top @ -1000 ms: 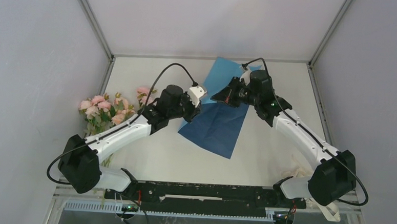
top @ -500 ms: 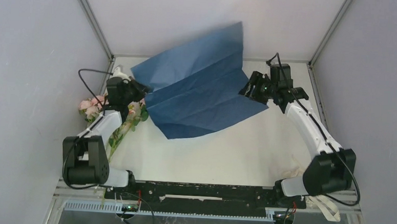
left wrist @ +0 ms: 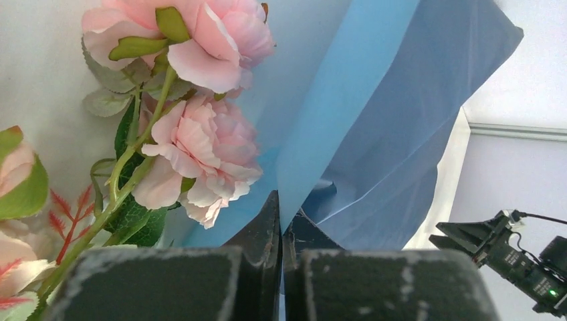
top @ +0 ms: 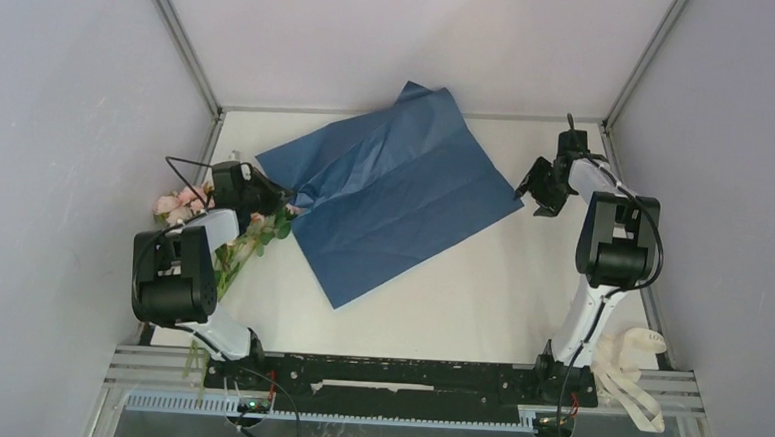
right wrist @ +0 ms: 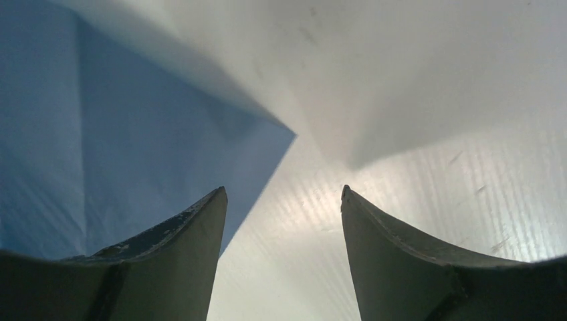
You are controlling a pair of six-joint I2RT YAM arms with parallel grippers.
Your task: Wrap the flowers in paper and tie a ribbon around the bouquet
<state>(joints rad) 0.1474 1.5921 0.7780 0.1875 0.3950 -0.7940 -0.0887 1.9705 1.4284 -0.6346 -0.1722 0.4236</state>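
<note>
paper [top: 395,194] is spread on the far middle of the table [top: 479,303], dark blue face up, fold creases running across it. its far corner tips up against the back wall [top: 373,38]. its left edge is bunched into a twist and pinched in the left gripper [left wrist: 281,202], jaws clamped tight on the sheet. left wrist view shows the lighter sky-blue underside lifted off the table there.

flowers [top: 192,208] lie at the left table edge, just beside that gripper: pale pink blooms, green leaves, thin stems running toward the near edge.

right gripper [right wrist: 284,194] is at the far right of the table, fingers spread wide, nothing between them. the paper's right corner lies flat just ahead of the fingertips, not gripped.

ribbon [top: 634,364] is a loose cream heap at the near right corner, well apart from the paper.
</note>
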